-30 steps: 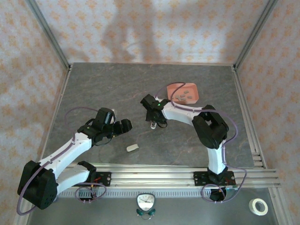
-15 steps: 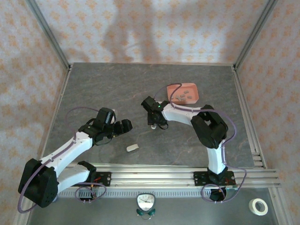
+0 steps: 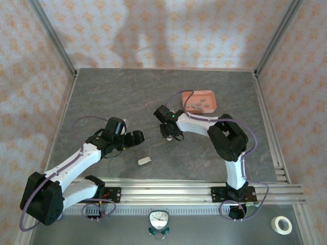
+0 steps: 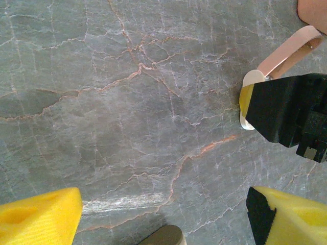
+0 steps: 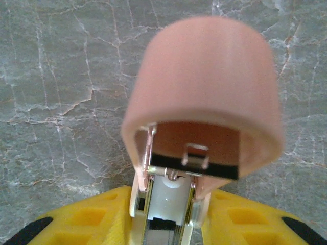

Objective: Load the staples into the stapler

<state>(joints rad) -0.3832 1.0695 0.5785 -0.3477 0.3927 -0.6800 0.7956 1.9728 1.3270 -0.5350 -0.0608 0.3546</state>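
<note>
Overhead view of a grey marbled counter [image 3: 122, 97] with two robot arms bolted at its near edge.

The right gripper [image 3: 167, 130] reaches to the middle of the counter and holds one small stapler [image 5: 204, 87]. Its jaws are pressed against both sides of the stapler's base. The stapler's salmon-pink lid is swung up and back, baring the metal channel below. This is probably so that a strip can be laid in while the grip keeps the base steady. Whether the channel holds any strip cannot be told.

The left gripper [image 3: 136, 138] hovers just above the counter, near the stapler on its left. Its jaws are wide apart and empty, and they point toward the stapler. It seems placed to fetch a strip or to steady the lid.

The staples [image 3: 196, 105] lie loose in one salmon-pink shallow tray [image 3: 210, 94]. The tray sits beyond and to the right of the stapler, apart from both grippers. The staples are tiny dark grey strips, perhaps five or six, too small for a sure count.

One small pale oblong piece [image 3: 144, 161] lies on the counter between the arms, nearer the left gripper. What it is cannot be told.

On the ledge in front of the arm bases stand one small clock [image 3: 159, 219] and one roll of tape [image 3: 281, 224]
</note>
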